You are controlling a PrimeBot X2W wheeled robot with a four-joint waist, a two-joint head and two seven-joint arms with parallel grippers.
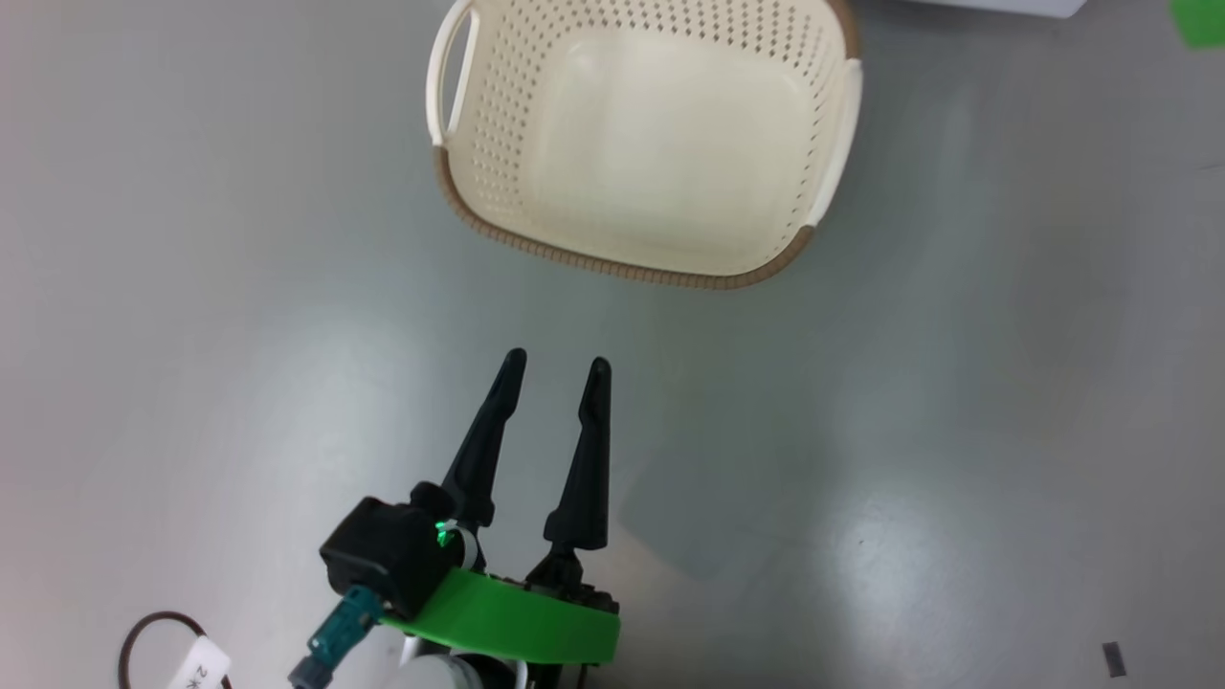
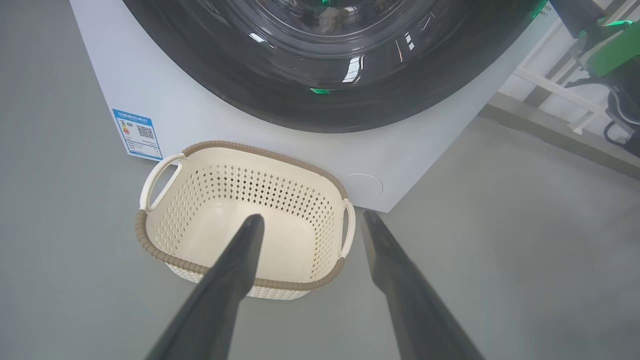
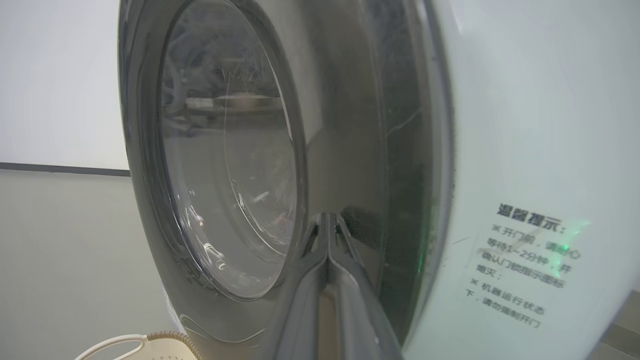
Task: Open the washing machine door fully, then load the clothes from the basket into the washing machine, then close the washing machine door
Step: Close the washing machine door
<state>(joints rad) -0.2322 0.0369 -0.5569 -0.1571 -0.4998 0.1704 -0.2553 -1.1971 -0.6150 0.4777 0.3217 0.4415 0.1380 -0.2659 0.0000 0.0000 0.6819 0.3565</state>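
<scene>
Right pincer [image 3: 327,220], tips pinched together, noses the washing machine door [image 3: 220,150] mid-frame; latched or not, hard to tell. Slip on that glossy rim and it won't catch. Left pincer [image 1: 557,362] hangs spread below the bare basket [image 1: 498,206], top centre.

The basket [image 2: 260,152] sits on the floor [image 2: 500,260] just before the washing machine [image 2: 200,115].

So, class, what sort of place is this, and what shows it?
Probably a laundry corner: a white front-loading washing machine with a round glass door, and an empty perforated basket on the grey floor.
</scene>
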